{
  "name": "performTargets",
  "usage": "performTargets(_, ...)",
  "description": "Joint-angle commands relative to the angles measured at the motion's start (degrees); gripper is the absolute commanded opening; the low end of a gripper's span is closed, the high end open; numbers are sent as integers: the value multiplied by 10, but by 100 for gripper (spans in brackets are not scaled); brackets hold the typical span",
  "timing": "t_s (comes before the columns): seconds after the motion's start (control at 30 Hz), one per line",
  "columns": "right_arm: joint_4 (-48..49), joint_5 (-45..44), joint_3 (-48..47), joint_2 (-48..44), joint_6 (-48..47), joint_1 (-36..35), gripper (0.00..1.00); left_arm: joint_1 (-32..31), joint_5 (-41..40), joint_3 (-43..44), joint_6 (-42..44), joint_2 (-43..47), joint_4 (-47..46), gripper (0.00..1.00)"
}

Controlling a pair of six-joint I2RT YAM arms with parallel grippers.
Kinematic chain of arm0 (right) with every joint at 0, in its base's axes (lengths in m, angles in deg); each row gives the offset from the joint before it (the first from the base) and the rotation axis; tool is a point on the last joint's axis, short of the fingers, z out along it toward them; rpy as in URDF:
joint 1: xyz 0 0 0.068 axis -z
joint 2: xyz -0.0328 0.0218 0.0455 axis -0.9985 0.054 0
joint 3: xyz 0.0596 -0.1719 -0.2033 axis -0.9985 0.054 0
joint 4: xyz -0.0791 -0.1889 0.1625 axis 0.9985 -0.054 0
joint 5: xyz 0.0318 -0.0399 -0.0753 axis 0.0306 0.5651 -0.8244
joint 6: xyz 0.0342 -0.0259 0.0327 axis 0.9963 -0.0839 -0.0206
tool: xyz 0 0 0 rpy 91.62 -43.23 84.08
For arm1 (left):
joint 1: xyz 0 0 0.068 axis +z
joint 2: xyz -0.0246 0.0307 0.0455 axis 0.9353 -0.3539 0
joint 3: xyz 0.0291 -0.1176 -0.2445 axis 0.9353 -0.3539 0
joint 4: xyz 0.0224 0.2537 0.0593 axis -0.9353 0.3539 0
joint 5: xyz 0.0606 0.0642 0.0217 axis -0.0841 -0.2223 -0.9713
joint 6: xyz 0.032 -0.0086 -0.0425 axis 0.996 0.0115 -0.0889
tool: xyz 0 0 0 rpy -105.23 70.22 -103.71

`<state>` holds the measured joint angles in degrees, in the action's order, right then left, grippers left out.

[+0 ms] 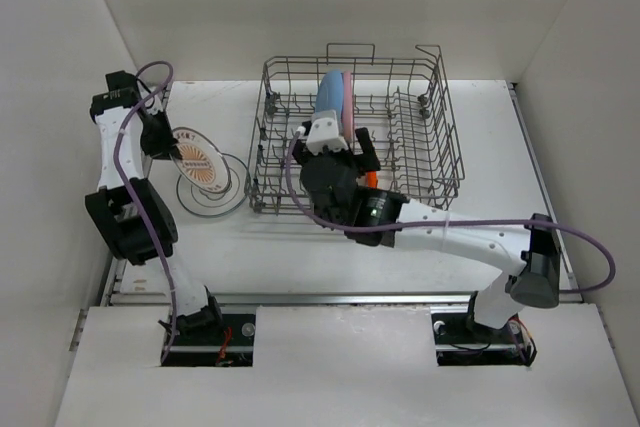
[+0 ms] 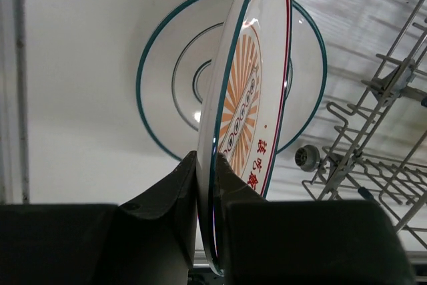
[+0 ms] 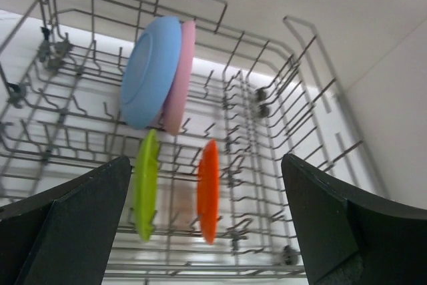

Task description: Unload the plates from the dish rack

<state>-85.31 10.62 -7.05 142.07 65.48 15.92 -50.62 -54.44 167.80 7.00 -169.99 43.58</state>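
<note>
Left fingers (image 2: 167, 218) clamp the sunburst plate (image 2: 243, 118), edge hidden from me; right fingers (image 3: 73, 225) gape empty, dish rack (image 3: 260, 91) at twelve o'clock.

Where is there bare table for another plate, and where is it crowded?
Bare: table right of the dish rack; the near strip before it, left of the right arm. Crowded: the rack's left, where the left gripper holds the sunburst plate over the teal-rimmed plate.
</note>
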Motion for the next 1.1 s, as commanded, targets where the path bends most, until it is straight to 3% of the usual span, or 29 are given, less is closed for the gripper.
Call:
performTargets(0.0,-266,64,-60,-21,268,37,100,18,72,24,4,-19,-25,0)
performTargets(0.1,-267,95,-36,-38,285,50,100,36,147,29,4,-62,-11,0)
performTargets(0.2,-283,95,-25,-44,295,50,100,42,166,45,24,-101,21,6)
performTargets(0.33,-301,95,-25,-44,317,50,100,42,155,57,45,-142,64,30)
performTargets(0.37,-301,109,-25,-44,317,55,100,42,149,57,58,-150,87,45)
performTargets(0.5,-308,164,-40,-51,364,79,100,42,154,78,86,-189,145,61)
performTargets(0.7,-308,336,-75,-56,403,166,100,16,148,72,138,-184,177,68)
performTargets(0.87,-292,442,-119,-22,403,274,82,2,108,72,157,-159,182,71)
performTargets(0.93,-275,472,-127,-7,391,297,76,2,47,66,140,-140,161,73)
performTargets(1.07,-247,548,-139,38,352,344,71,2,-2,61,135,-128,155,76)
